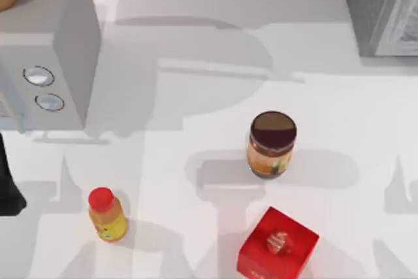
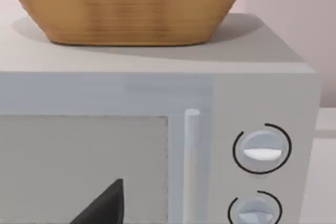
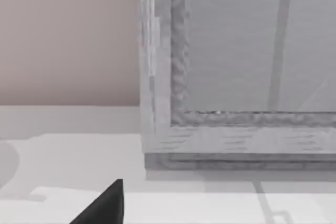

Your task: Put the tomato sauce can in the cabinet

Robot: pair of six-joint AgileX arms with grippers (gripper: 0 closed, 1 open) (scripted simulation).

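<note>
On my table (image 1: 196, 50), the cabinet (image 1: 382, 8) fills the far right corner and the can (image 1: 271, 145) stands upright mid-table, well apart from both arms. A dark tip of my left fingers (image 2: 105, 205) faces the knobbed box (image 2: 157, 145), my right fingers (image 3: 105, 205) face the cabinet, and I cannot tell whether either pair is released or clenched.

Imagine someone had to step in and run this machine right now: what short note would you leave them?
Left gripper: parked facing the light grey box with two knobs at the table's left, holding nothing; a woven basket sits on that box.
Right gripper: parked facing the cabinet, holding nothing.
Tomato sauce can: upright mid-table, untouched. The cabinet stands at the table's far right corner.
A yellow bottle and red box stand nearer the front edge.
Done: nothing yet.
Left: grasp the can, probably with the right arm, and place it in the cabinet.
</note>
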